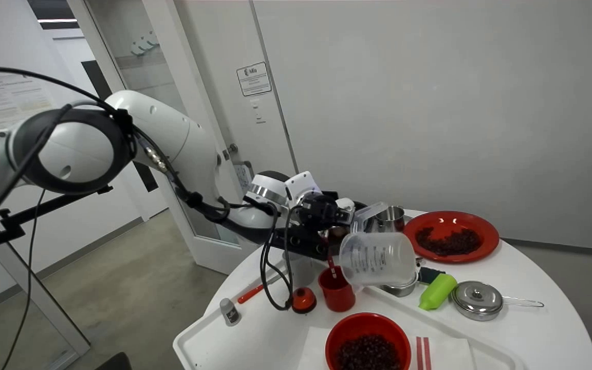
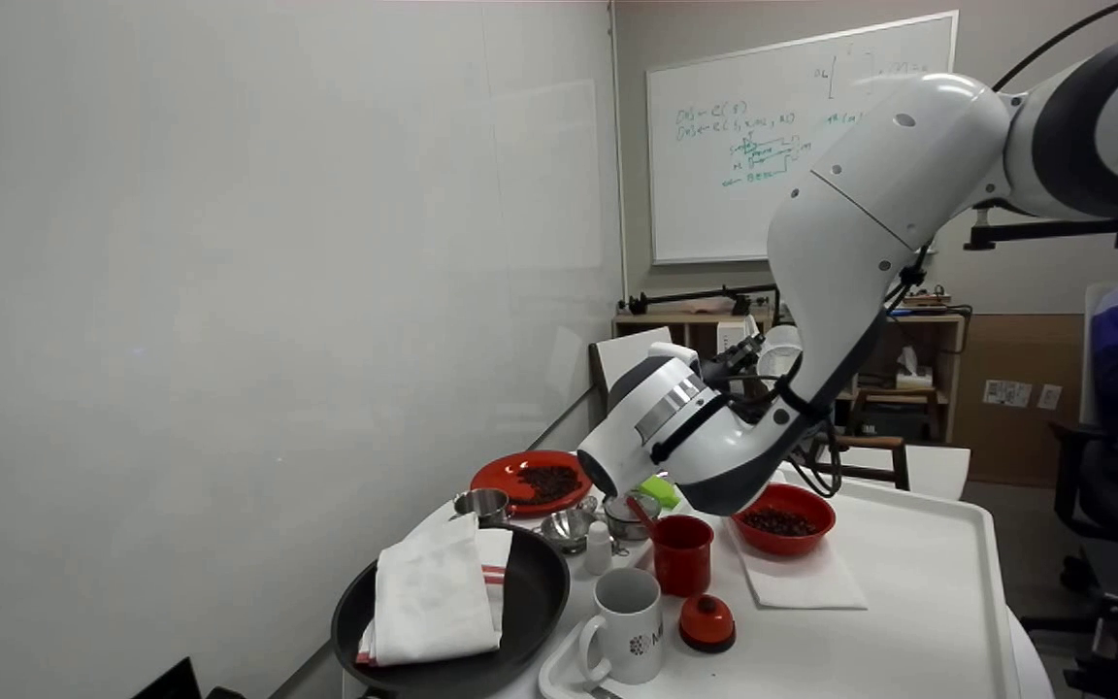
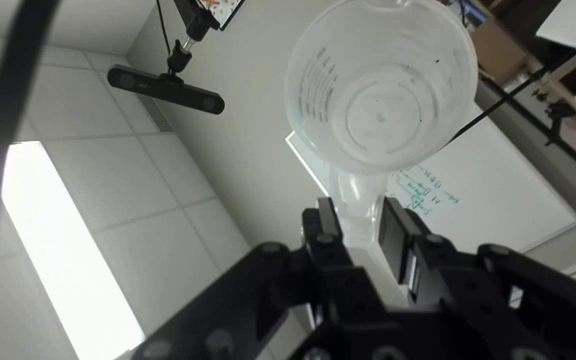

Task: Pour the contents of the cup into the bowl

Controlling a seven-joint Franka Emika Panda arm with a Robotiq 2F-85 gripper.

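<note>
The gripper (image 3: 360,220) pinches the handle (image 3: 355,192), likely the surest hold, of a clear cup (image 3: 382,107) that should be light, stiff and slick enough to twist, lying sideways in the air higher than the red bowl (image 1: 368,325) of dark pieces (image 1: 368,352), though whether squarely over it I cannot tell.

My arm (image 2: 870,223) was mostly white tbh, with a dark joint ring (image 2: 1064,141), silver wrist band (image 2: 671,409), strapped-on black cables (image 1: 193,199) and a chunky black gripper (image 3: 359,212).
</note>
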